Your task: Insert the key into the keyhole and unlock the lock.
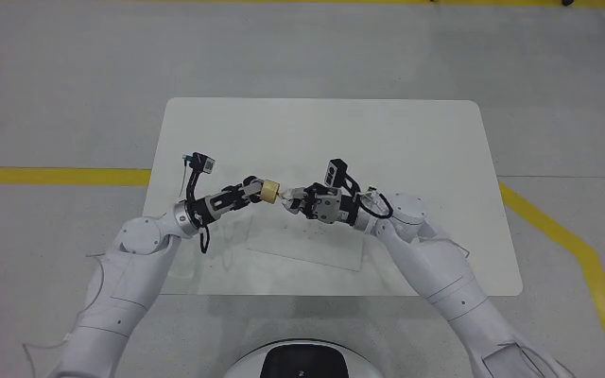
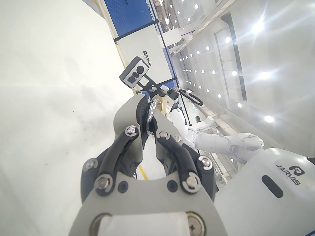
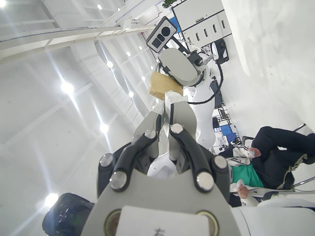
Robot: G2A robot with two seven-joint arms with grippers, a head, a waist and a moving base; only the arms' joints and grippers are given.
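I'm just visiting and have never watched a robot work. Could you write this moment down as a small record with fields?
Place: a white table
In the left gripper: the brass lock, clamped and held off the table
In the right gripper: the key, clamped
Contact: the key's tip meets the lock's end face
Key inside keyhole: cannot tell
Lock opened: cannot tell
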